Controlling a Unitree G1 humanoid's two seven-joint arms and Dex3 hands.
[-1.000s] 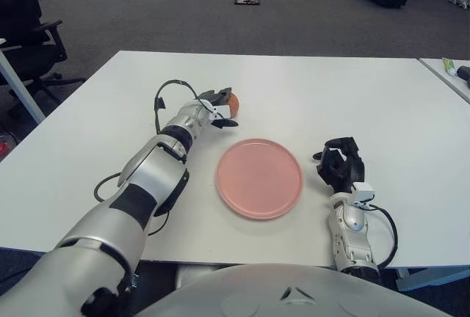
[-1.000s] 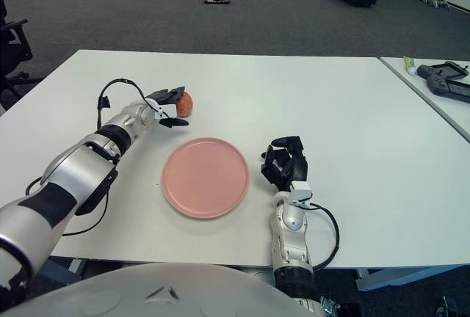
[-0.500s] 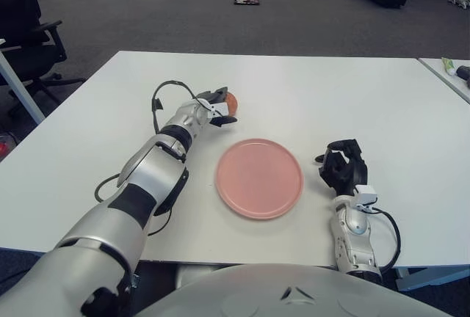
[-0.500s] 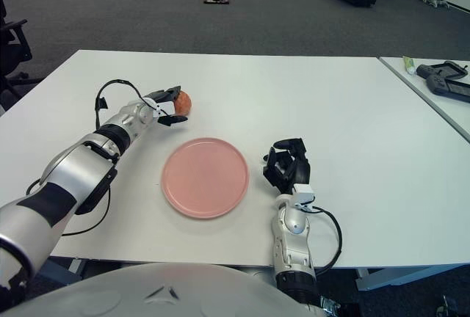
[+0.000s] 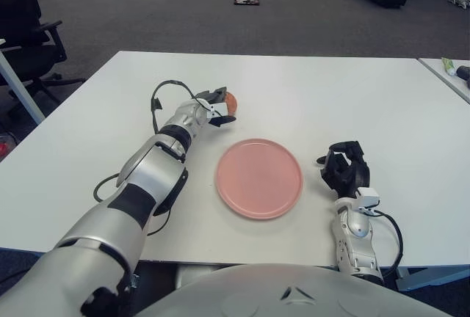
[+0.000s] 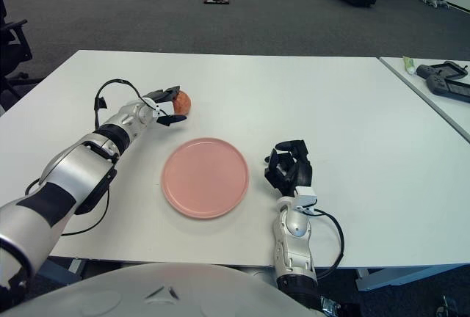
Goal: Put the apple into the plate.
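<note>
The left robot hand [image 5: 217, 109] was open around the small red-orange apple [image 5: 231, 101] behind and left of the plate; the round pink plate [image 5: 259, 178] held nothing. The right robot hand [image 5: 343, 171] sat clenched right of it.

Silver-grey arm shells with black joint bands; a black cable loops off the left forearm [image 5: 172, 130]. Black three-fingered left hand [image 5: 217, 108] and right hand [image 5: 345, 172]; the right wrist trails another black cable.

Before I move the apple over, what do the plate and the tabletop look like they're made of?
Plate: pink, even matte surface with a low raised rim, probably plastic or glazed ceramic; I cannot tell which. Table: smooth white sheet, faint sheen, likely laminate. Left hand is open around the apple.
</note>
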